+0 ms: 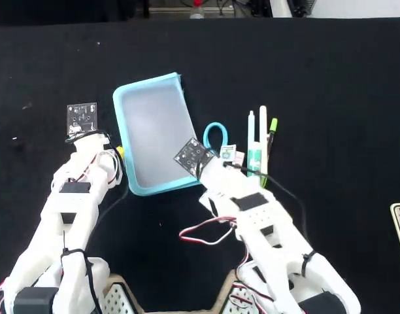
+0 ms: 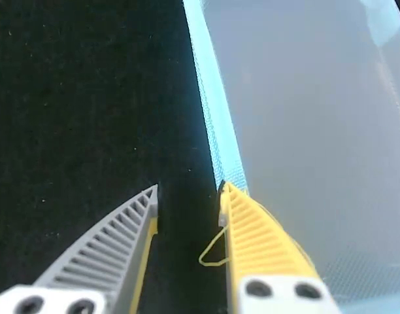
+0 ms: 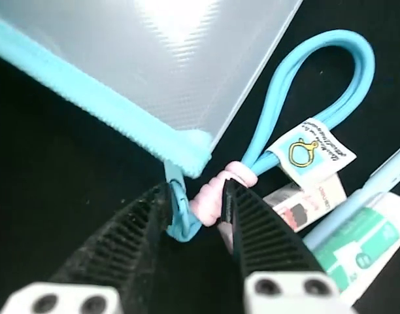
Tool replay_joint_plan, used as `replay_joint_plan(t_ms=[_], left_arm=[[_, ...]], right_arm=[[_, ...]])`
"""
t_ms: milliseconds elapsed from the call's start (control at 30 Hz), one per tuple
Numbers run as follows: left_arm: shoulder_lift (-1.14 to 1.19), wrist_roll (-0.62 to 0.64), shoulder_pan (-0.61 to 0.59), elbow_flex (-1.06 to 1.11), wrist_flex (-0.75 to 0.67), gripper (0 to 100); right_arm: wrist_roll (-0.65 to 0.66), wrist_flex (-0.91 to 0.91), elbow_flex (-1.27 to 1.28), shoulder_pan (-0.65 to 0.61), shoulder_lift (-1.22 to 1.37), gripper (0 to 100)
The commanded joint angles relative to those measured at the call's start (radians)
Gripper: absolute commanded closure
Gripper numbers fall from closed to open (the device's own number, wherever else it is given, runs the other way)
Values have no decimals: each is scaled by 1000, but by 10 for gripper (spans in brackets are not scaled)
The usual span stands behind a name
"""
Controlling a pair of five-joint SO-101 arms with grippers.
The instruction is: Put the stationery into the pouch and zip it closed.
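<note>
Blue-edged and translucent, the pouch (image 1: 154,131) lies flat on the black cloth (image 1: 331,72), with the pens (image 1: 259,140) just beside it, not yet inside. The right gripper (image 3: 197,196) is part open around the zip pull (image 3: 177,212) together with the pink bead (image 3: 212,195) of the blue loop (image 3: 317,78). The left gripper (image 2: 187,196) is spread, its yellow finger (image 2: 252,242) on the pouch edge away from the pens. To my mind the left should pin that edge first, then the right draw the pull straight along the teeth, slowly, lest the pouch slide
</note>
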Motion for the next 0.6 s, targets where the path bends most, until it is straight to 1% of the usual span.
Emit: replay_joint_plan(t_ms=[0,100,167,200,267,300,333,433,567], left_arm=[[-5,-2,5,-5,-11,845],[-5,-2,5,-5,-11,845],[-5,-2,5,-5,-11,845],[-5,-2,5,-5,-11,845],[-5,-2,5,-5,-11,845],[-5,-2,5,-5,-11,845],[-5,-2,5,-5,-11,845],[-5,-2,5,-5,-11,845],[-5,-2,7,-5,-12,845]], right_arm=[[8,-83,8,6,2,871],[14,-81,10,8,2,871],[51,-81,13,8,2,880],[68,-78,13,9,2,903],[95,-61,5,11,-4,982],[107,-57,1,11,-4,991],[112,-43,-8,12,-4,979],[71,25,-51,11,-5,988],[-49,129,-124,6,-4,984]])
